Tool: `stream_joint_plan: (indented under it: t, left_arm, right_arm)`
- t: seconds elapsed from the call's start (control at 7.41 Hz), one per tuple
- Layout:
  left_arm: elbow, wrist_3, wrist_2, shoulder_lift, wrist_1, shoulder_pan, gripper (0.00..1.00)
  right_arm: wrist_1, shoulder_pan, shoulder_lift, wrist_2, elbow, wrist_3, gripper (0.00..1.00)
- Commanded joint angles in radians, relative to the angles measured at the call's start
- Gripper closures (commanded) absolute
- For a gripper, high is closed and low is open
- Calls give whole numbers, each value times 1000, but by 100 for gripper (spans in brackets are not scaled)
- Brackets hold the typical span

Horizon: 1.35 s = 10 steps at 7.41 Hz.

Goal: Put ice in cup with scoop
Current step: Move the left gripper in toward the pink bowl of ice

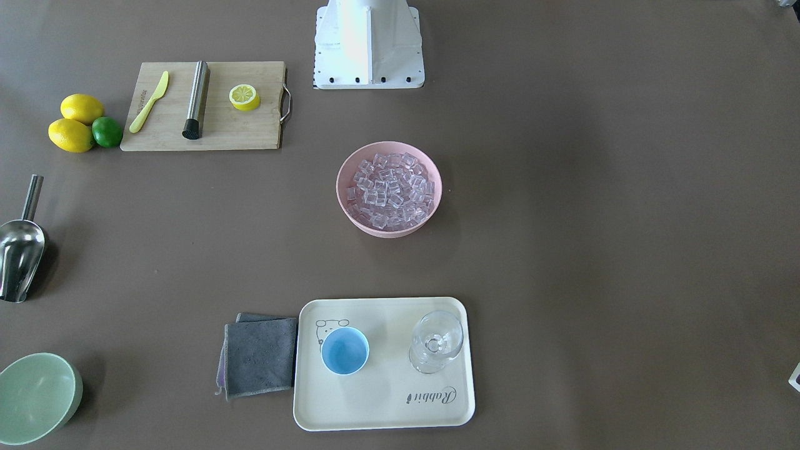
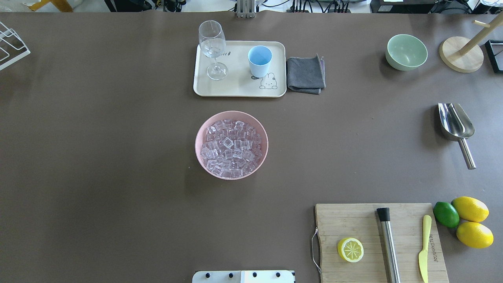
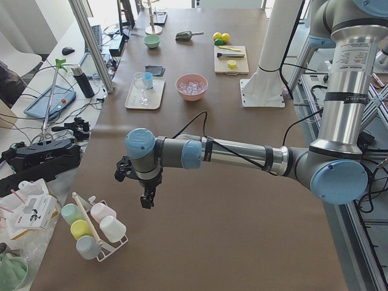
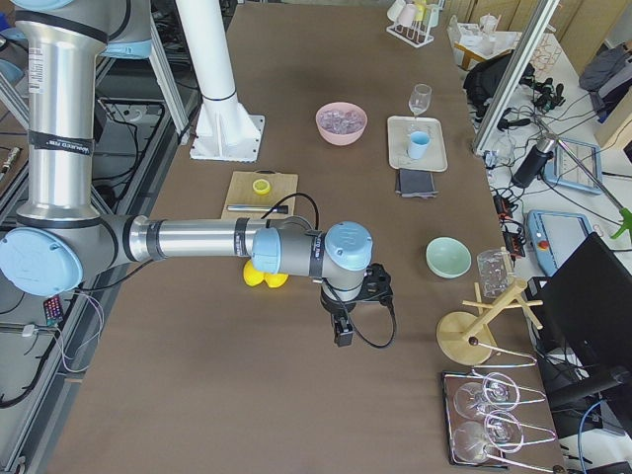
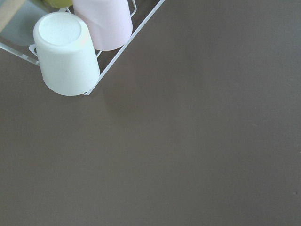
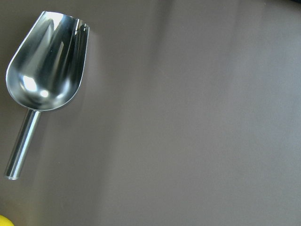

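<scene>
The ice (image 2: pixel 232 147) is a heap of clear cubes in a pink bowl (image 2: pixel 201 133) at the table's middle. The light-blue cup (image 2: pixel 259 61) stands upright and empty on a cream tray (image 2: pixel 239 89). The silver scoop (image 2: pixel 456 124) lies flat on the table at the robot's right, and fills the upper left of the right wrist view (image 6: pixel 47 70). My right gripper (image 4: pixel 343 336) hangs above the table near the scoop, touching nothing. My left gripper (image 3: pixel 146 203) hangs over the table's far left end. I cannot tell whether either is open or shut.
A clear stemmed glass (image 2: pixel 212 43) shares the tray. A grey cloth (image 2: pixel 305 73), a green bowl (image 2: pixel 406 51) and a wooden stand (image 2: pixel 461 57) lie beyond. A cutting board (image 2: pixel 369 224) holds a steel cylinder (image 2: pixel 388 243), lemon half and knife. A cup rack (image 5: pixel 66 52) sits by the left gripper.
</scene>
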Motion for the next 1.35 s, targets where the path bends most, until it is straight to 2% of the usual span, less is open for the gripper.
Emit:
stream_joint_plan:
  t: [0.0,0.27,0.54,0.68,0.94,1.22]
  left_arm:
    - [-1,3,2,-4,6,5,0]
    - [-13,2,0,-7,6,13,0]
    - [-54,3,-10,-13,-4,78,0]
    - [-97,3,-12,-15,-4,179,0]
    - [-116,3,-12,-71,-7,358,1]
    - [-155,3,-11,-96,-48,561,1]
  right_arm:
    - [-1,14,-12,-5,-9,31,0]
    - [3,15,-12,1,-8,97,0]
    - [3,15,-12,1,-11,114,0]
    - [-1,15,-12,7,-6,143,0]
    - [6,15,-39,16,20,160,0]
    - [7,12,-61,13,80,290,0]
